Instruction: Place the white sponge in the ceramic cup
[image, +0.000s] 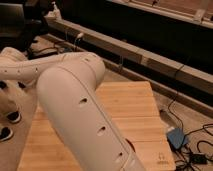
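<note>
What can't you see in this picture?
- Gripper: not in the camera view; the arm blocks the table middle.
- Sponge and cup: not visible, perhaps behind the arm.
- Table's far left corner: hidden by the arm.
- Dark patch beside the arm: unclear.
</note>
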